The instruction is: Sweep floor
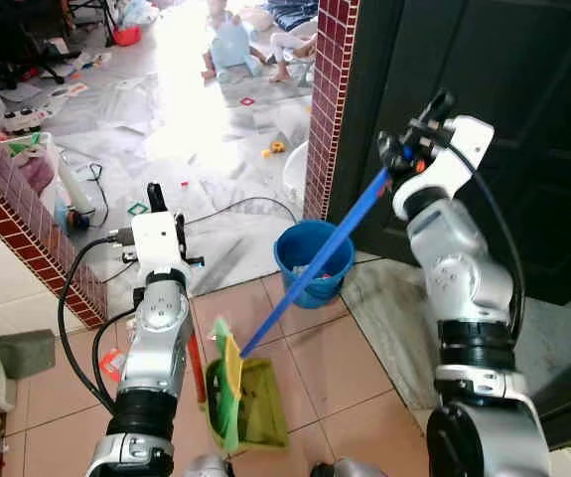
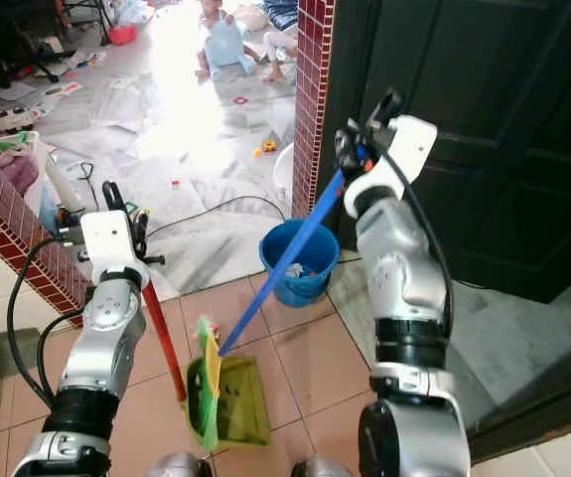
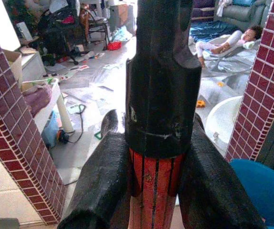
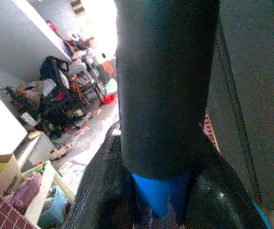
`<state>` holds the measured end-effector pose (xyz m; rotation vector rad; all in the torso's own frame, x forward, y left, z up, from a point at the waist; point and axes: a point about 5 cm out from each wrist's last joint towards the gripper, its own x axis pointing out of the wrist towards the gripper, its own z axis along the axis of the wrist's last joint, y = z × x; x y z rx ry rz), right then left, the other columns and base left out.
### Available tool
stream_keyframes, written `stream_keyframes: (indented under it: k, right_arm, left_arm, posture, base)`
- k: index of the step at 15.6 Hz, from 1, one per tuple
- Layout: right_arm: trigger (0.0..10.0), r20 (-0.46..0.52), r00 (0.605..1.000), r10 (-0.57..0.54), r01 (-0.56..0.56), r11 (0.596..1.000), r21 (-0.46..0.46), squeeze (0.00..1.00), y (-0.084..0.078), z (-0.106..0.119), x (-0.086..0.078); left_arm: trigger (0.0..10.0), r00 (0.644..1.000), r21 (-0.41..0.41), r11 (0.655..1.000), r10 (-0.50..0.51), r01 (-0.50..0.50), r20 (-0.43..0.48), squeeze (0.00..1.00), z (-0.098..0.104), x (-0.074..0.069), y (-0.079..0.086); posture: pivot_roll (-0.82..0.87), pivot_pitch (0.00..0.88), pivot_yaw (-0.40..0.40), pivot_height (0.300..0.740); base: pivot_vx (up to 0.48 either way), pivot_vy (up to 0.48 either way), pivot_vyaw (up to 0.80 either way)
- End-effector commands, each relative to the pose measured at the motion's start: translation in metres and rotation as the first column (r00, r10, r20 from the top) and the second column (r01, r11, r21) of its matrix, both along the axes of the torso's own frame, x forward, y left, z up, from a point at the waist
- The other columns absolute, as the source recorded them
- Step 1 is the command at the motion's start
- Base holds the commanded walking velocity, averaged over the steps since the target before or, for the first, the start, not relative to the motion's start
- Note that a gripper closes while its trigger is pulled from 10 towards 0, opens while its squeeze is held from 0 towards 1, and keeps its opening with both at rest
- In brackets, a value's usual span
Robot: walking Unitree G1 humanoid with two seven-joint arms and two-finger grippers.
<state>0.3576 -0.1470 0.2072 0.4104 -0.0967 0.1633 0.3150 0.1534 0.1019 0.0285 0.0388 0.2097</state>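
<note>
Gripping a red-handled dustpan (image 2: 227, 402), the left end effector (image 2: 116, 204) is clamped on the red shaft, the green pan resting on the tiled floor (image 2: 295, 368) below it. Right end effector (image 2: 359, 149) is clamped on the blue broom handle (image 2: 285, 258), which slants down to the pan. Left wrist view shows black ribs on the red shaft; right wrist view shows plain blue. A blue bucket (image 2: 300, 263) stands beyond the pan.
</note>
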Motion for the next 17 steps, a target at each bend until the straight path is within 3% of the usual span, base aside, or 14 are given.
stream_keyframes:
  k: [1,5,8,12,17]
  right_arm:
    - [10.0,0.157,0.988,-0.013,0.007,0.999,0.043,0.0,-0.003,0.036,0.0]
    - [10.0,0.274,0.961,-0.046,0.074,0.993,-0.094,0.0,-0.009,0.054,0.001]
    - [10.0,0.27,0.962,-0.035,0.089,0.977,-0.192,0.0,-0.009,0.04,0.0]
    - [10.0,0.154,0.987,-0.049,0.096,0.945,-0.312,0.0,-0.016,-0.017,-0.011]
    - [10.0,0.057,0.995,-0.082,0.097,0.927,-0.363,0.0,-0.017,-0.058,-0.025]
  left_arm:
    - [10.0,0.999,0.007,1.0,-0.017,0.016,0.029,0.0,0.007,0.004,-0.002]
    - [10.0,0.999,0.004,1.0,-0.028,0.028,0.019,0.0,0.005,0.004,-0.003]
    - [10.0,0.999,0.004,1.0,-0.029,0.029,0.021,0.0,0.007,0.004,-0.001]
    - [10.0,0.999,0.003,1.0,-0.025,0.025,0.042,0.0,0.014,0.004,0.005]
    - [10.0,0.999,0.017,1.0,-0.023,0.022,0.034,0.0,0.014,0.005,0.01]
  posture:
    - [-0.12,0.0,0.02,0.74]
    - [-0.12,0.0,0.021,0.74]
    - [-0.12,0.0,0.021,0.74]
    - [-0.11,0.0,0.022,0.74]
    - [-0.11,0.0,0.032,0.74]
  base:
    - [0.0,0.0,0.0]
    - [0.0,0.0,0.0]
    - [0.0,0.0,0.0]
    - [0.0,0.0,0.0]
    - [0.0,0.0,0.0]
